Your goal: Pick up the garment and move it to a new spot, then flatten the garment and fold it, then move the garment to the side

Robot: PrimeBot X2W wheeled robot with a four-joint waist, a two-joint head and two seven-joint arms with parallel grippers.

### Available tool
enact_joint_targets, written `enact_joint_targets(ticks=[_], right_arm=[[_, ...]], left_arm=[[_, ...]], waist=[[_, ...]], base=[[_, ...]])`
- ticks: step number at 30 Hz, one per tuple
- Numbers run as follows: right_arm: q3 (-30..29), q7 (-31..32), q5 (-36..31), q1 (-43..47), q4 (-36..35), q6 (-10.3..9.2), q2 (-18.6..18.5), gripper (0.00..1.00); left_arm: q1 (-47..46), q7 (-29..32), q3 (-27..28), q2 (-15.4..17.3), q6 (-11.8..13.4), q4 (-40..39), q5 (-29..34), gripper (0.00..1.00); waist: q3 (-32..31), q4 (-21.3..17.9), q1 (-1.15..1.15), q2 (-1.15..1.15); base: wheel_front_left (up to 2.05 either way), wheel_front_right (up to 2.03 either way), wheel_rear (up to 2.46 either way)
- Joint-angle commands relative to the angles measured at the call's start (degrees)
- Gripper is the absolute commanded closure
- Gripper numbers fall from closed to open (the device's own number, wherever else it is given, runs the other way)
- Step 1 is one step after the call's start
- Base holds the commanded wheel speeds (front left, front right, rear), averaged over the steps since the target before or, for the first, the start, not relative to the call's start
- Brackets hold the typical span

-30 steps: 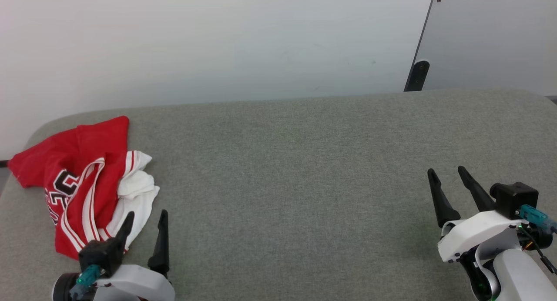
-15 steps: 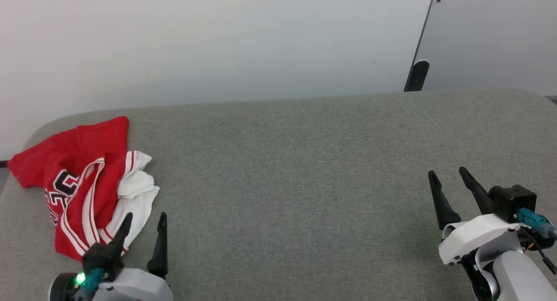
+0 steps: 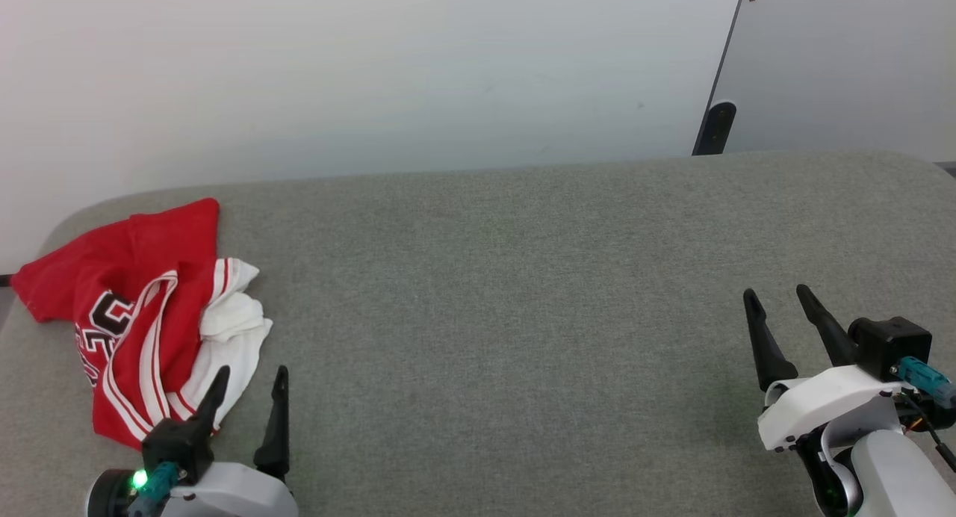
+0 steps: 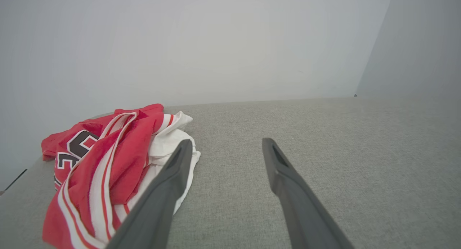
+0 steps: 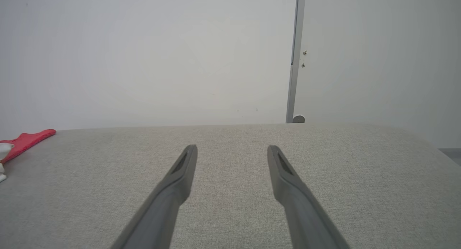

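A: So, anything different from a second ago?
B: Barely. The left gripper still hovers at the table's near-left edge, and a green light is now lit at its wrist. The right gripper, at the near-right edge, has drifted a touch outward. Both finger pairs are spread wide, holding nothing.
A: Garment?
B: The garment is crumpled at the table's left end, unmoved.
A: Anything obscured?
B: Its black lettering is partly folded under, unreadable. The left gripper's left finger overlaps its near white edge; contact, can't tell. The right wrist view cuts it down to a red tip.
A: Surroundings?
B: White wall behind the table's far edge, grey panel and dark post at its far-right corner.
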Motion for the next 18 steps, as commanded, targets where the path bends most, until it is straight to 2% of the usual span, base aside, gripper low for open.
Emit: enact_joint_targets(ticks=[1, 10, 18], right_arm=[[-0.1, -0.3, 0.3, 0.1, 0.0, -0.08, 0.2, 0.00], [-0.5, -0.3, 0.7, 0.6, 0.2, -0.08, 0.4, 0.00], [0.6, -0.3, 1.3, 1.0, -0.1, -0.08, 0.3, 0.00]], left_arm=[[0.1, 0.0, 0.2, 0.0, -0.1, 0.1, 0.4, 0.00], [-0.4, 0.0, 0.2, -0.2, -0.5, 0.2, 0.7, 0.00], [-0.7, 0.0, 0.4, -0.6, -0.5, 0.5, 1.1, 0.00]], waist=[[0.0, 0.0, 0.00, 0.00], [0.1, 0.9, 0.00, 0.00], [0.2, 5.7, 0.00, 0.00]], base=[[0.00, 0.00, 0.00], [0.00, 0.00, 0.00], [0.00, 0.00, 0.00]])
